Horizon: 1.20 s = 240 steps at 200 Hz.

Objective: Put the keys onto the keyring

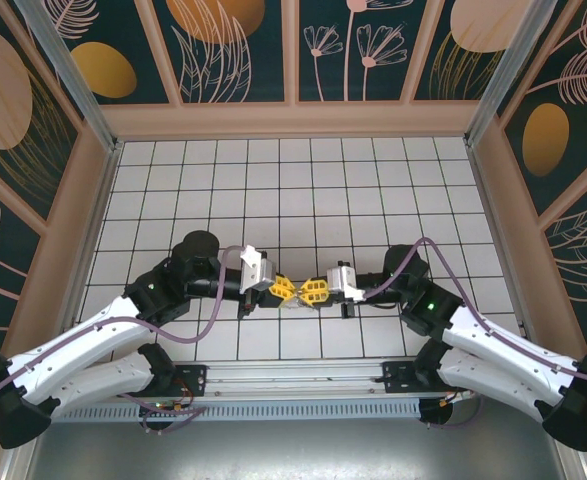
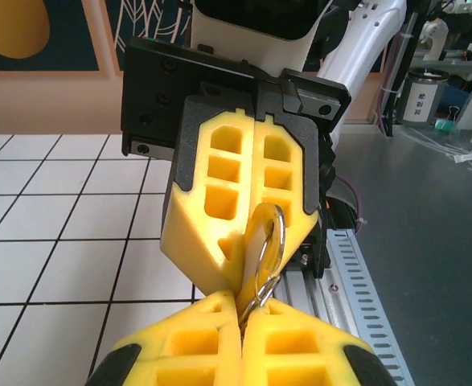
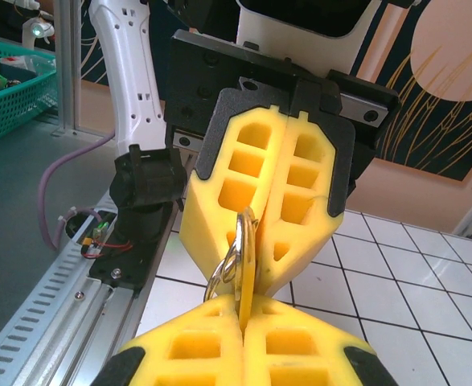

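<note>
Both arms reach inward, left tool (image 1: 289,290) and right tool (image 1: 310,292) pinched closed, tip to tip.

Bright, even light from overhead washes the white tiled bench (image 1: 373,180), leaving only soft, short shadows beneath the arms (image 1: 93,350). The top view bows the frame posts (image 1: 68,70) at its edges (most at the corners). In the wrist views the keyring (image 2: 277,244) shows a pale glint, while the left tool (image 2: 241,314) and right tool (image 3: 241,314) at the bottom edge look slightly soft.
</note>
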Motion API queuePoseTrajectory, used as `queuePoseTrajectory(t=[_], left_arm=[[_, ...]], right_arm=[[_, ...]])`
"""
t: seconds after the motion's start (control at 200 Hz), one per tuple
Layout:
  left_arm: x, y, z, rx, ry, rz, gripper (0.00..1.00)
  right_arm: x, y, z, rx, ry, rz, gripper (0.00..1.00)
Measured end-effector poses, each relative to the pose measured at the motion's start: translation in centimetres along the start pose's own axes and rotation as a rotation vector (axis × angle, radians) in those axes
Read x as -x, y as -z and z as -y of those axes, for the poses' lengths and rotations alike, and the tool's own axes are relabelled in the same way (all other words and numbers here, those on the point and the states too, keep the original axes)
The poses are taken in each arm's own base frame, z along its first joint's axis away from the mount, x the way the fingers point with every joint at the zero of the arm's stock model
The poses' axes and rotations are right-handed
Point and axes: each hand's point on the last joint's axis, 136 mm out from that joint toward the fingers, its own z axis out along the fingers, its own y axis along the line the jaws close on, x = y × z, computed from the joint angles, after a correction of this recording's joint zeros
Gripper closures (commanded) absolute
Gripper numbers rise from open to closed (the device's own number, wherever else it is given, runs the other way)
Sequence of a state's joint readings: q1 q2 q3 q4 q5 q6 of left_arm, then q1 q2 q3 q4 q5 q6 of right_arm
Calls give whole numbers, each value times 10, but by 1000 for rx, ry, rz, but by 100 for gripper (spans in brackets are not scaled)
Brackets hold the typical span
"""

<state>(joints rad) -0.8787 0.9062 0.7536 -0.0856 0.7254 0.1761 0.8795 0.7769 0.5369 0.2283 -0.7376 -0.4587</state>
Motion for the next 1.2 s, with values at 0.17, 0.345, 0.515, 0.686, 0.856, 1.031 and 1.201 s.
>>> queuePoseTrajectory(t=[0.17,0.345,0.515,0.686,0.856,1.031,1.201], left_arm=[[4,0,-1,7,-13,14,100],[10,2,-6,40,-32,31,100],[10,2,-11,72,-35,28,100],[10,2,-11,84,-36,29,100],[10,3,-15,110,-34,26,100],[11,3,-19,129,-36,26,100],[12,4,-20,135,-31,24,100]], right_arm=[[4,2,3,-17,9,10,100],[6,7,9,-79,42,23,100],[2,13,12,-138,69,30,93],[-3,18,20,-206,81,21,92],[-7,23,24,-260,97,20,93],[-6,28,27,-298,108,24,100],[-6,29,25,-302,127,25,100]])
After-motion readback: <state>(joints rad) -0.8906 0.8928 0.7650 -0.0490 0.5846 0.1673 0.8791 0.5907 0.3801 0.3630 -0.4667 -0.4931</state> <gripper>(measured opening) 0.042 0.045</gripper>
